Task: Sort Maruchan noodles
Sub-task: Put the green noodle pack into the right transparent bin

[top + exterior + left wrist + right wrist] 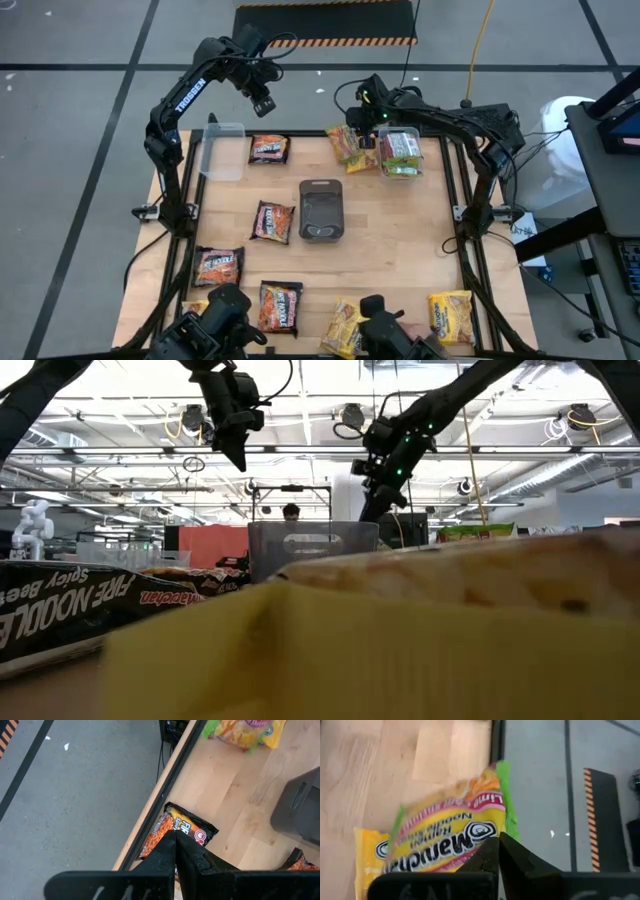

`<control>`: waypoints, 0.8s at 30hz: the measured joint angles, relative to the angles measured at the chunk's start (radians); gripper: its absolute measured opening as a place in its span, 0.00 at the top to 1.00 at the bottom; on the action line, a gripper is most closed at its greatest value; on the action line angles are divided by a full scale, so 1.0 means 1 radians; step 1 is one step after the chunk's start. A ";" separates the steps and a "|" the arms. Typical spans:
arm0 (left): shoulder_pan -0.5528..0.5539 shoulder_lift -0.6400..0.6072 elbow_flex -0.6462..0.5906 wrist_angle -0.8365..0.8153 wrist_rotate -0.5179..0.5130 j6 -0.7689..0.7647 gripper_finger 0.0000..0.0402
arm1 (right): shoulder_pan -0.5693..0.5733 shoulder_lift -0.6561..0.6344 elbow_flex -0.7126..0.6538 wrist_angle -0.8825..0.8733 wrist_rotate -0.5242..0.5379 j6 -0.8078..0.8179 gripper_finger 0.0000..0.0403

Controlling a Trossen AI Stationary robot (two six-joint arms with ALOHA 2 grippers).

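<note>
My left hand hangs closed, empty, above the counter's far edge; my right hand, closed, holds up a green-edged packet.

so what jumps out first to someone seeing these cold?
Probably the noodle packets strewn over the wooden table, like the dark one beside the grey tray in the middle. Next, both arms raised over the far edge: the left tool shut and empty above a dark packet, the right tool shut on a raised green-edged packet. A clear tub at far right already holds packets; another at far left looks empty.
</note>
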 joint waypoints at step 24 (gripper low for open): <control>0.000 0.000 0.000 0.000 0.000 0.003 0.99 | -0.003 -0.154 0.000 -0.131 0.108 -0.026 1.00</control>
